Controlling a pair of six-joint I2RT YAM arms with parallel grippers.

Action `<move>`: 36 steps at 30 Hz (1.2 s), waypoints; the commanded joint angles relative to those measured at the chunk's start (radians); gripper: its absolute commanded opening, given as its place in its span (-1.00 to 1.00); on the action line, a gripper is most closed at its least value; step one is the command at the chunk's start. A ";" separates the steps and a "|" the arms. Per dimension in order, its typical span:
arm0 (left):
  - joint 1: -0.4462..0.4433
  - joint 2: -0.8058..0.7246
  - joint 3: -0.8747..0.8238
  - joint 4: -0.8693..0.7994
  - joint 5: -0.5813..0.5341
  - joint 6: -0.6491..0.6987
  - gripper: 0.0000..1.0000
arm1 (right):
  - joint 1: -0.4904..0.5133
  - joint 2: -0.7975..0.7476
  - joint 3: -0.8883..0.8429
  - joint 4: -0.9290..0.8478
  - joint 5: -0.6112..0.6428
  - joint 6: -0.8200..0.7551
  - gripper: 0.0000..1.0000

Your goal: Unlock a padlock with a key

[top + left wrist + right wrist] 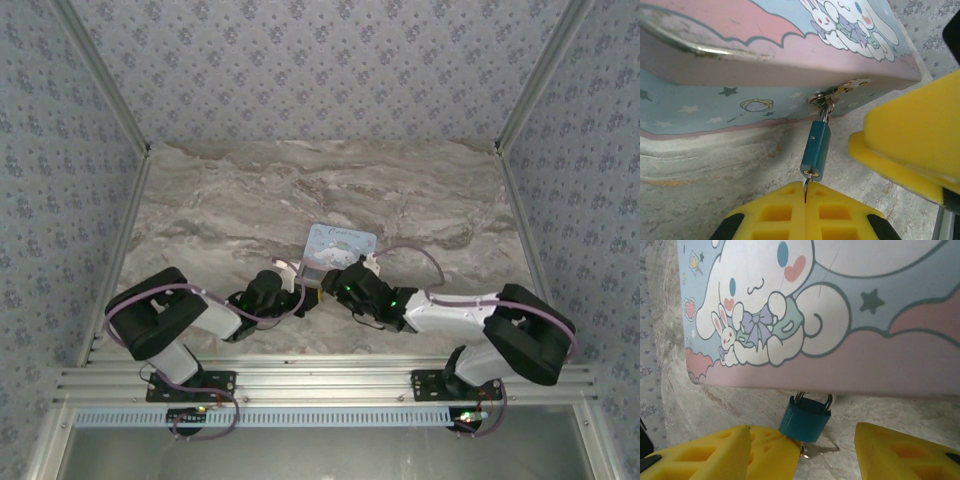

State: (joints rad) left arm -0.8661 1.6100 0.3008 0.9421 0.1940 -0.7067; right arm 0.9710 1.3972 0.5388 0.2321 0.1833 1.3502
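Two grippers stood close together at the near edge of the pale-blue tin (340, 243), which lay on the marble-patterned table (220, 210). The padlock (816, 147), a small dark-blue body with a silver shackle, hung from the hasp (840, 92) on the tin's front wall, just above the table surface, its lower end pointing toward the left gripper (805, 199). From the right wrist view, both shackle legs entered the body. The left gripper's yellow fingers (780, 215) were pressed flat together on the key (805, 184). A thin sliver of blade showed between the fingertips and the silver keyway at the lock's base. The blade reached the keyway, but how deep it sat could not be told. The right gripper (802, 442) was spread wide, one finger to each side of the padlock, grasping nothing.
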 commanded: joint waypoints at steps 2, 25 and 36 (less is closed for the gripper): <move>-0.007 0.028 -0.007 0.062 -0.007 -0.054 -1.00 | -0.002 0.062 -0.011 0.107 -0.021 0.038 0.14; -0.008 -0.017 0.032 -0.081 0.004 0.036 -1.00 | -0.114 0.168 0.039 0.094 -0.229 -0.009 0.05; -0.033 -0.144 0.054 -0.233 -0.050 0.132 -1.00 | -0.128 0.243 0.094 0.107 -0.309 -0.024 -0.60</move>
State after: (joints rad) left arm -0.8730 1.5074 0.3313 0.7673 0.1154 -0.6243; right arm 0.8494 1.5890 0.6205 0.3878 -0.0193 1.2804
